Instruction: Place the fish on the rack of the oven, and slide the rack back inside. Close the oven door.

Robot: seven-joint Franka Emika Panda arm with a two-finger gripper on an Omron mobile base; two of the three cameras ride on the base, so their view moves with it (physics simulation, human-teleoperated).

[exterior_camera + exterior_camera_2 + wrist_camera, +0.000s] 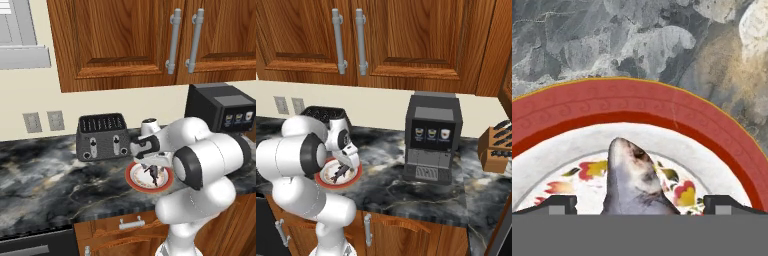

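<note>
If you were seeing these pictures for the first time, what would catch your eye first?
The white arm bends low over the dark marble counter, its open gripper straddling the fish on a red-rimmed plate. Behind the plate stands a dark toaster, and to the right a black coffee machine under brown wood cabinets.

A home kitchen is shown. Brown wood cabinets (125, 40) with silver bar handles are hung above a dark marbled stone counter (45, 185). A black toaster (102, 136) and a coffee machine (432, 137) are set along the counter's back edge.
</note>
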